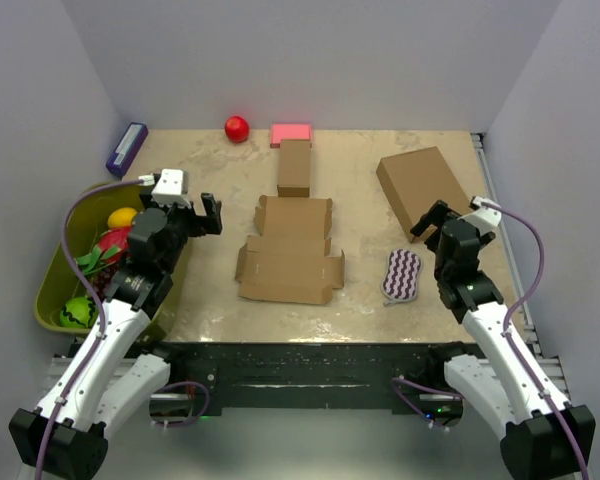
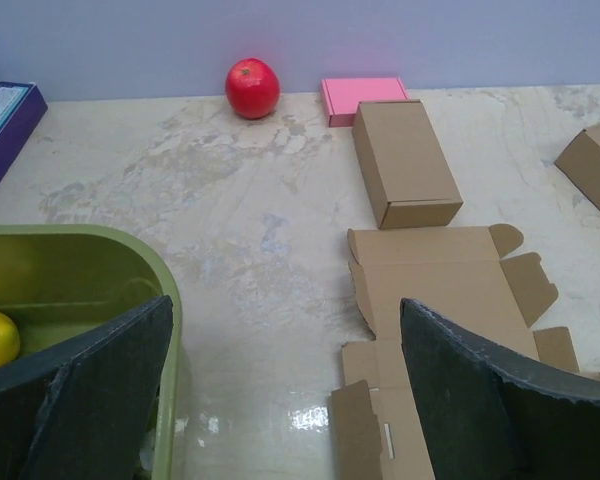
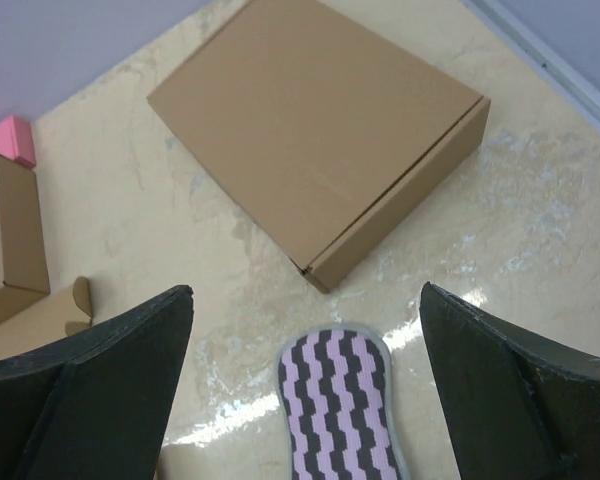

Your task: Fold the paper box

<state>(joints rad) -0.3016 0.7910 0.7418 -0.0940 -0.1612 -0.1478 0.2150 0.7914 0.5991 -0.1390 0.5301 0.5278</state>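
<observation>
Left claw and right claw, both spread wide, hover well above the table, aimed forward, flanking the flat paper box.

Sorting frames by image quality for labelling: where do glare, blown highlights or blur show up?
Top external: even light, soft shadows, pink box looks blown out. Left wrist: bright glare patch on the table beside the flat paper box. Right wrist: sheen on the table around the striped pad; no obvious blur.
</observation>
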